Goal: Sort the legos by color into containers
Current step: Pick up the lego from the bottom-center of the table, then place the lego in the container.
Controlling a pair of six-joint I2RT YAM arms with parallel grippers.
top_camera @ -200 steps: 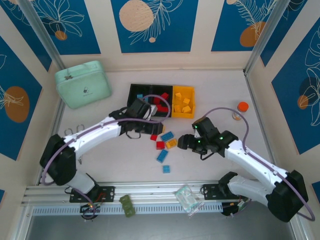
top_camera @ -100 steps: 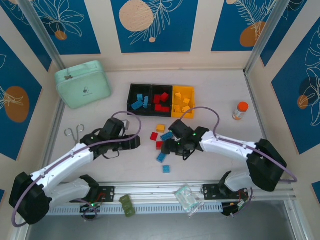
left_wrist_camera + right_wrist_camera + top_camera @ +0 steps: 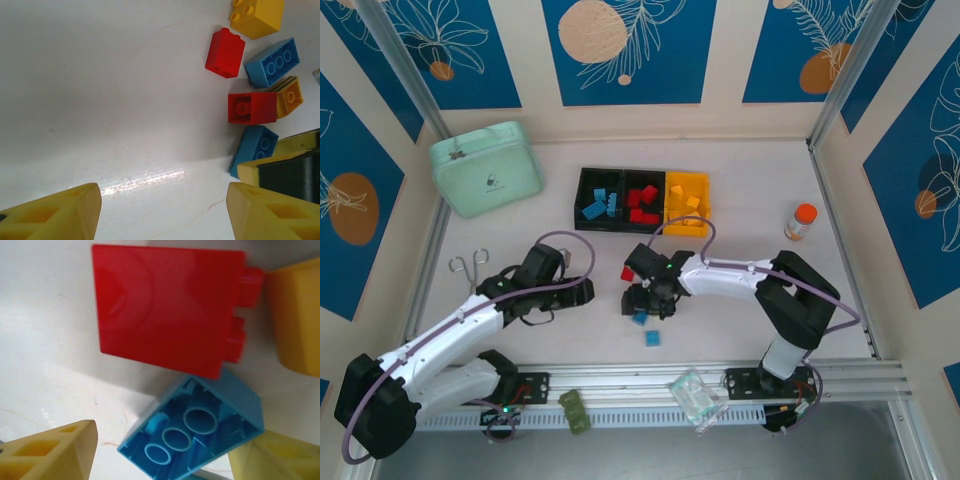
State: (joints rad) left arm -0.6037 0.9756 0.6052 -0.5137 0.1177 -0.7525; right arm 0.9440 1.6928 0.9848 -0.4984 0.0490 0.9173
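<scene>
Blue lego (image 3: 196,434) lies upturned, hollow tubes showing

White bench (image 3: 750,180): mint case (image 3: 486,168) in the far-left corner, containers (image 3: 642,201) by the far edge, scissors (image 3: 470,265) left, bottle (image 3: 801,221) right, legos (image 3: 652,338) centre.

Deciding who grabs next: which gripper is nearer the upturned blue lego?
Right. The right gripper frames the blue lego between its open fingers; the left gripper sits off to its left over bare table.
</scene>
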